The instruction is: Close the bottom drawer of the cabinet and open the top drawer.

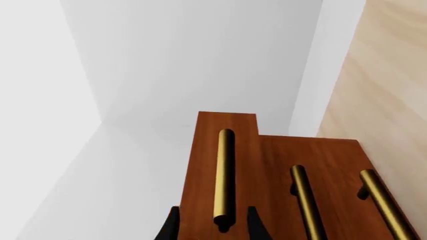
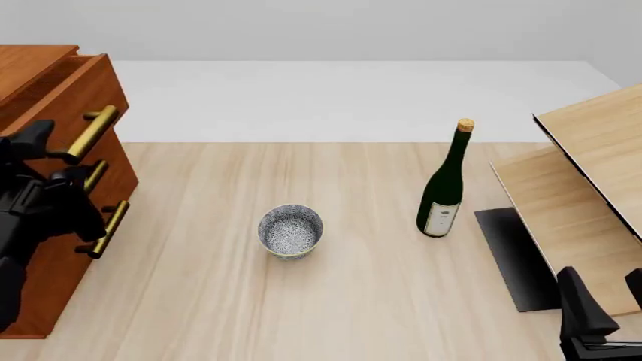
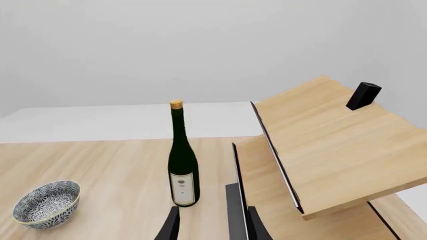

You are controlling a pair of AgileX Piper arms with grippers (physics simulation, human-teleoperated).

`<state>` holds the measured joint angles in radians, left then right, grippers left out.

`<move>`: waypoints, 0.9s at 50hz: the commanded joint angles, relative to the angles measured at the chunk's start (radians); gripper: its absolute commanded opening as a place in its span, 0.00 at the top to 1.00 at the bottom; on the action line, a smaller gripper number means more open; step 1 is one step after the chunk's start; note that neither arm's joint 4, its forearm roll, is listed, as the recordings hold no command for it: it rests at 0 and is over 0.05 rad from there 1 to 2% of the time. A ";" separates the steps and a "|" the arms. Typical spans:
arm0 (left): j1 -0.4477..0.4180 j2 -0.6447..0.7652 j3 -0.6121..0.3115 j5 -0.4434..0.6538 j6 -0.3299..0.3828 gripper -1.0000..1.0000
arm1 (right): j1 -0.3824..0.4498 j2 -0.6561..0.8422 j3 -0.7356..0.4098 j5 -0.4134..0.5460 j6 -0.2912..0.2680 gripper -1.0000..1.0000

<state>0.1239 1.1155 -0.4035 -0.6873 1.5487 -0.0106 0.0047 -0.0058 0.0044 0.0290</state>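
Observation:
The reddish-brown cabinet stands at the table's left edge. Its top drawer is pulled out a little, ahead of the two below. In the left wrist view the top drawer front stands proud, with its brass handle. My left gripper is open, one finger on each side of that handle's end; it also shows in the front view. The bottom drawer's handle sits level with the middle one; that drawer looks pushed in. My right gripper is open and empty at the near right.
A dark green bottle stands right of centre, and a patterned bowl sits mid-table. Pale slanted boards rise at the right over a black mat. The right wrist view shows the bottle and bowl.

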 commanded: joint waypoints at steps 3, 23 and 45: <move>-0.005 -0.007 -0.003 0.009 -0.004 0.00 | -0.002 0.002 -0.002 -0.001 0.002 0.00; -0.018 -0.044 0.005 0.043 -0.017 0.00 | -0.005 0.011 -0.004 -0.010 0.005 0.00; -0.039 -0.181 0.050 0.142 -0.043 0.00 | -0.005 0.001 -0.003 -0.003 0.008 0.00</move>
<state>0.0961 0.9925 -0.3698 -0.5897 1.5159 -0.0143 0.0091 -0.0087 -0.0007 0.0347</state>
